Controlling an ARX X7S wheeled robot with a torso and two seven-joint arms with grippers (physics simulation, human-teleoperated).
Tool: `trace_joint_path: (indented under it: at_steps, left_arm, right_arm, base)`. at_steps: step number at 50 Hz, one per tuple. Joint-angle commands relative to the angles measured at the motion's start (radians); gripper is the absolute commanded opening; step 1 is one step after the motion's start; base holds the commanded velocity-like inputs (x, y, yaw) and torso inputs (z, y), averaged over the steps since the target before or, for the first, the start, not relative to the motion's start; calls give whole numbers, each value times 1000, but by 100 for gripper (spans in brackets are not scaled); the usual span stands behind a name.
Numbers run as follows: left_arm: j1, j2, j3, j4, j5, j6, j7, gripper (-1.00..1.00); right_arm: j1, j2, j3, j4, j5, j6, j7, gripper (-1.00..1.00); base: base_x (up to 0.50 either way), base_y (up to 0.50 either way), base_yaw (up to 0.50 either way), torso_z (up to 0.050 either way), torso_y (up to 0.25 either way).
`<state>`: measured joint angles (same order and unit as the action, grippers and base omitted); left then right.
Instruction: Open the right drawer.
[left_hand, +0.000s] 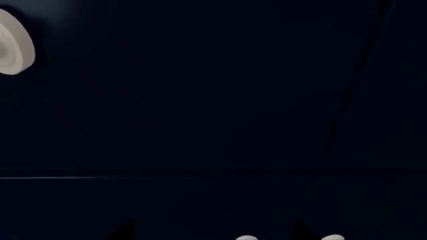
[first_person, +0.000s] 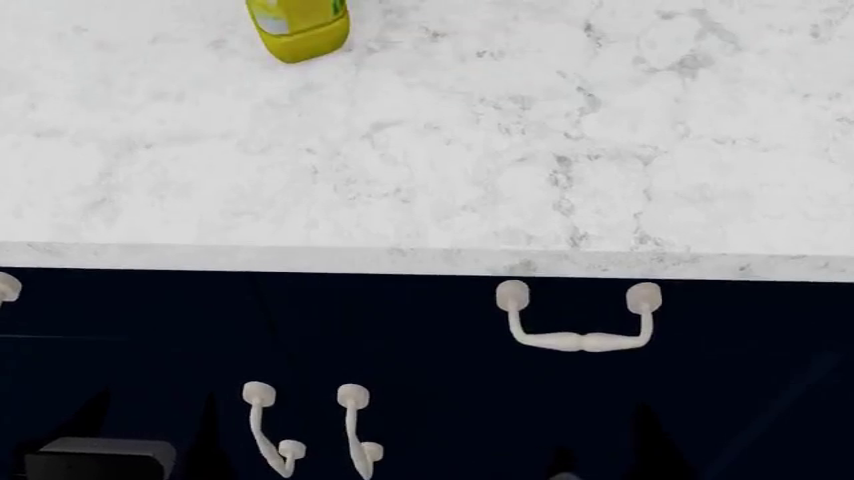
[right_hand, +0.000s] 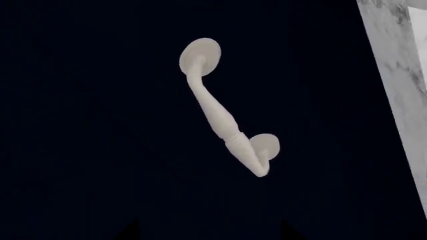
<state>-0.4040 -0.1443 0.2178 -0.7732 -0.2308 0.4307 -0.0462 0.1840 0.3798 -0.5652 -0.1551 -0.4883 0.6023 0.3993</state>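
Observation:
The right drawer (first_person: 747, 315) is a dark navy flat front just under the marble counter edge. Its horizontal off-white pull (first_person: 581, 338) hangs on two round mounts. In the right wrist view the pull (right_hand: 220, 112) stands ahead of my right gripper (right_hand: 208, 235), apart from it. Only the two dark fingertips (right_hand: 130, 231) show, spread wide with nothing between them. My left gripper (left_hand: 212, 235) faces a plain navy front, fingertips (left_hand: 123, 231) also wide apart and empty. One off-white round mount (left_hand: 13, 44) shows at that view's edge.
A white marble countertop (first_person: 534, 150) lies above the fronts, with a yellow bottle (first_person: 299, 24) at its far side. Two navy cabinet doors with upright off-white pulls (first_person: 267, 430) sit below left of the drawer. The twin drawer's mount (first_person: 7, 288) shows at the left edge.

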Motion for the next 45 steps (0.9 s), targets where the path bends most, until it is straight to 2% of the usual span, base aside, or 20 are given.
trace_joint_path:
  at_steps: [1, 16, 45]
  left_arm:
    - [-4, 0, 5, -11, -4, 7, -1, 100]
    - [24, -11, 20, 81, -7, -54, -19, 100]
    - [16, -13, 38, 60, -8, -51, -23, 100]
  right_arm:
    - [24, 4, -60, 95, -68, -10, 41, 100]
    - [70, -34, -147, 332, -166, -38, 160, 100]
    - [86, 2, -221, 251, -350, 107, 132, 100]
  base:
    - [0, 0, 0, 0, 0]
    - [0, 0, 0, 0, 0]
    - [0, 0, 0, 0, 0]
